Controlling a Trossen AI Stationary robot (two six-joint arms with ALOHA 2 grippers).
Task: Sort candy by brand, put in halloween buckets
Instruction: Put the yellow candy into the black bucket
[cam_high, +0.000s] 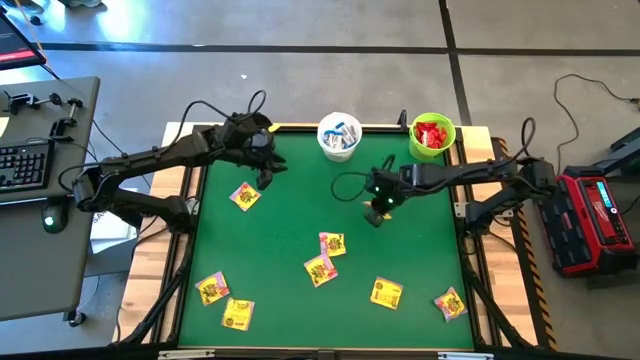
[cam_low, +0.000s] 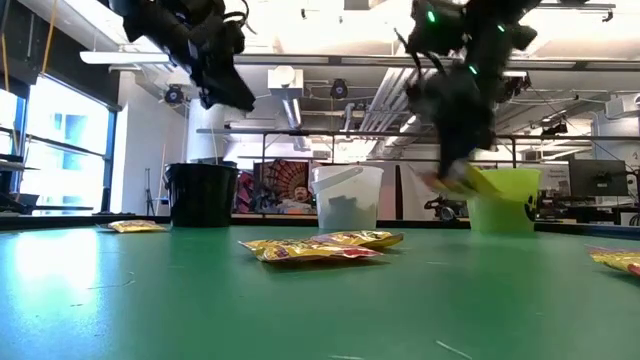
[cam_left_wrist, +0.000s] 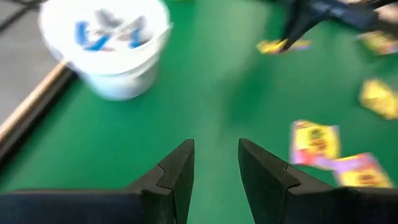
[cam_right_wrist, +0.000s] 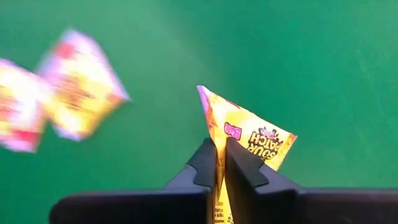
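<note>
A yellow packet (cam_right_wrist: 249, 140) is pinched by its edge in the right hand (cam_right_wrist: 221, 163), whose jaws are clenched on it, and it hangs clear of the green tabletop (cam_high: 290, 215) at about one o'clock from the tabletop's centre. The white bucket (cam_high: 339, 137) with the white-and-blue sweets sits at twelve o'clock, the lime green bucket (cam_high: 432, 135) with the red ones at one o'clock on the far edge. The black bucket (cam_low: 200, 194) shows only in the low view, toward eleven o'clock, and is probably the yellow packet's home. To do the carry well, the grip should hold firm on that thin edge, travel high over the white rim, and release only once squarely above the black mouth. The left hand (cam_left_wrist: 214, 171), jaws partly apart and empty, hovers at eleven o'clock and could crowd that route. Seven more yellow packets (cam_high: 320, 270) lie across the tabletop.
</note>
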